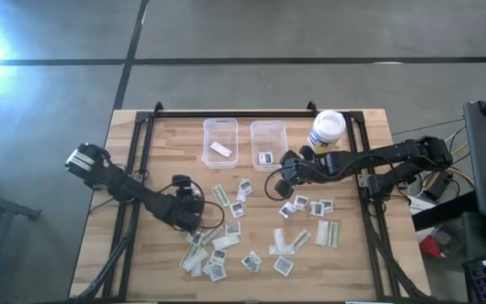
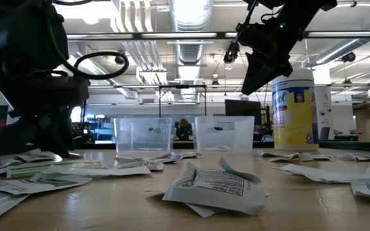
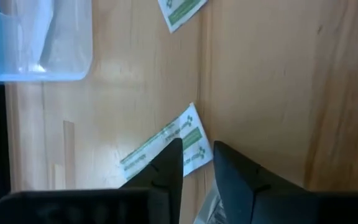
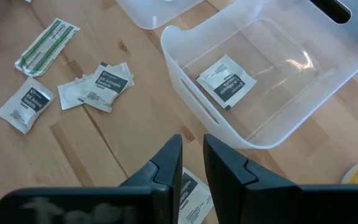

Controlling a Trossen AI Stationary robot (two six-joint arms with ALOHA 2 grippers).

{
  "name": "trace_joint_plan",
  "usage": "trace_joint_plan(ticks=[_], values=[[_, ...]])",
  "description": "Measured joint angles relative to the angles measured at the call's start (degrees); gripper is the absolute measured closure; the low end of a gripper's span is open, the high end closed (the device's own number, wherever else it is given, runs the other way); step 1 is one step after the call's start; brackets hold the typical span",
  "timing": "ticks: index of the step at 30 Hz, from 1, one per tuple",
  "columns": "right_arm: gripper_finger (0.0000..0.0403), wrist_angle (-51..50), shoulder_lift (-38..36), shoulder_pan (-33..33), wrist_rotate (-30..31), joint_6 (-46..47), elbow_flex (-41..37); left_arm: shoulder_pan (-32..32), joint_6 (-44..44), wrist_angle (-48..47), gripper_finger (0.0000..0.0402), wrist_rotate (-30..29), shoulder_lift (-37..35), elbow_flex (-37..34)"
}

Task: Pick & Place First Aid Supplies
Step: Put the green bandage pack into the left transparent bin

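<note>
First aid packets [image 1: 251, 232] lay scattered flat across the middle and near part of the wooden counter [image 1: 369, 262]: small square white ones with dark print and long narrow strips with green print. They looked feather-light, thin and floppy, likely to slide or crumple, so the best hold was probably a pinch on a raised edge or corner.

The left end effector [image 3: 196, 163] was low over the left-centre of the scatter, its fingers a narrow gap apart, straddling the end of a green-printed strip [image 3: 166, 140]; whether it had actually gripped the strip could not be told. The right end effector [image 4: 191, 163] hung raised beside the near wall of the right clear bin [image 4: 229, 134], fingers close together with a square packet [image 4: 188, 196] showing just under the tips; whether that packet was held could not be told.

The right wrist view showed one square packet [image 4: 227, 81] lying in that bin. The high view showed a pale strip [image 1: 221, 149] in the left clear bin [image 1: 220, 127] and the wipes canister [image 1: 326, 131] at the far right. The low view showed the packets' curled, lifted edges, which no overhead view revealed.
</note>
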Motion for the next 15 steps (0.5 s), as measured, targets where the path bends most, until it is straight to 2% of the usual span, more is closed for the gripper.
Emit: trace_joint_plan(ticks=[7, 13, 15], values=[[0.0342, 0.00, 0.00, 0.00, 0.00, 0.00, 0.00, 0.56, -0.11, 0.45, 0.0342, 0.92, -0.09, -0.98], [0.0342, 0.00, 0.00, 0.00, -0.08, 0.00, 0.00, 0.64, -0.13, -0.18, 0.0392, -0.15, -0.02, -1.31], [0.0342, 0.02, 0.00, 0.00, -0.17, 0.00, 0.00, 0.66, -0.42, 0.13, 0.0398, -1.43, -0.02, -1.29]])
